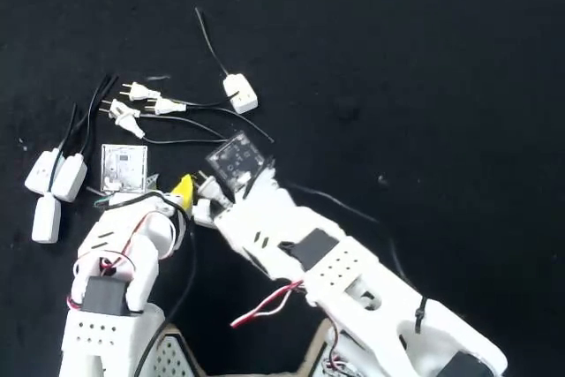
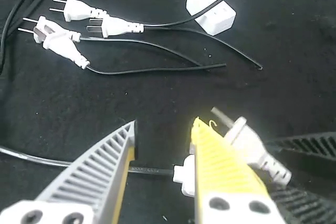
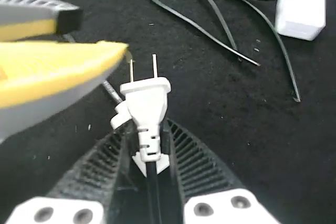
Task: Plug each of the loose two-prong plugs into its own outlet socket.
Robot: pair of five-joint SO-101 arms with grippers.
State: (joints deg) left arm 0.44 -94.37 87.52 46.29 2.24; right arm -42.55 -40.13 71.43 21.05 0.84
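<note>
Right gripper (image 3: 149,145): clamped plug (image 3: 144,95) by body, prongs free, likely for insertion. Left gripper (image 2: 163,140): stood wide at plug's 9 o'clock, high view.

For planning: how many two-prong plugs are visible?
5. Four loose plugs lie on the cloth beyond the left tool; one held plug is in the right tool. Others may hide under the arms.

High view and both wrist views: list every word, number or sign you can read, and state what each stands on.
No word, number or sign can be read.
The pale square plate: faint marks, too small to read.
The dark square plate: pale dots, too blurred to read.
The plug in the right gripper: plain white, no print seen.
The loose plugs and the white socket block: no print seen.
</note>
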